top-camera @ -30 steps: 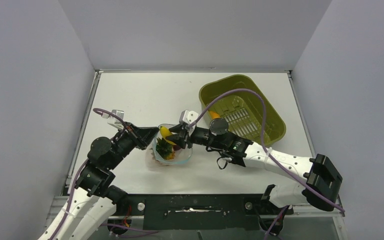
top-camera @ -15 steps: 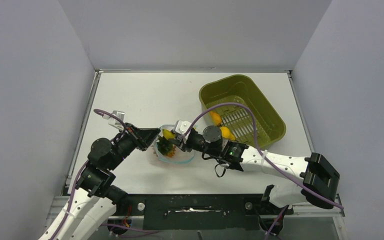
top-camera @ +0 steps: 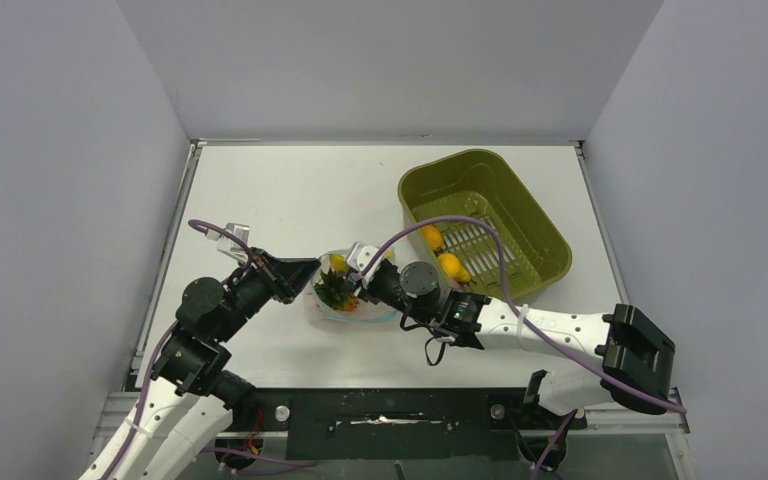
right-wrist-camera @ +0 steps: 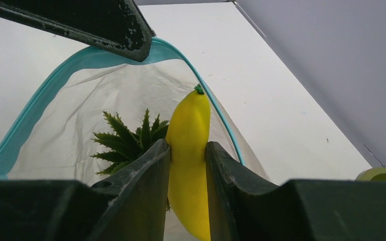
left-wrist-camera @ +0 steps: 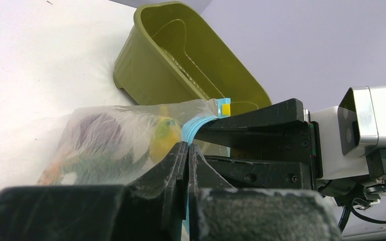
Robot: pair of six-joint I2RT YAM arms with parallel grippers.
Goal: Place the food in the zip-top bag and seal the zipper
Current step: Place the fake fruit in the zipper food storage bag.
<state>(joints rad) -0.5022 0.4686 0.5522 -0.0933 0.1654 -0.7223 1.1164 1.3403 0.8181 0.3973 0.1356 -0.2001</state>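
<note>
The clear zip-top bag (top-camera: 345,308) lies mid-table with its teal zipper (right-wrist-camera: 40,95) held open. My left gripper (top-camera: 302,273) is shut on the zipper strip at the bag's left mouth edge (left-wrist-camera: 190,131). My right gripper (top-camera: 352,280) is shut on the yellow banana (right-wrist-camera: 192,150) and holds it inside the bag's mouth. The green leafy top of the orange fruit (right-wrist-camera: 130,138) shows inside the bag. A purple-pink piece (left-wrist-camera: 100,133) shows through the bag wall in the left wrist view. Two yellow-orange pieces (top-camera: 442,252) lie in the basin.
The olive-green basin (top-camera: 485,220) stands at the back right, close behind my right arm; it also shows in the left wrist view (left-wrist-camera: 181,60). A purple cable loops over the right arm. Grey walls enclose the table on three sides.
My right gripper has moved left and toward the bag with the banana, bringing it into the bag's mouth. The left gripper has kept its hold on the zipper edge.
</note>
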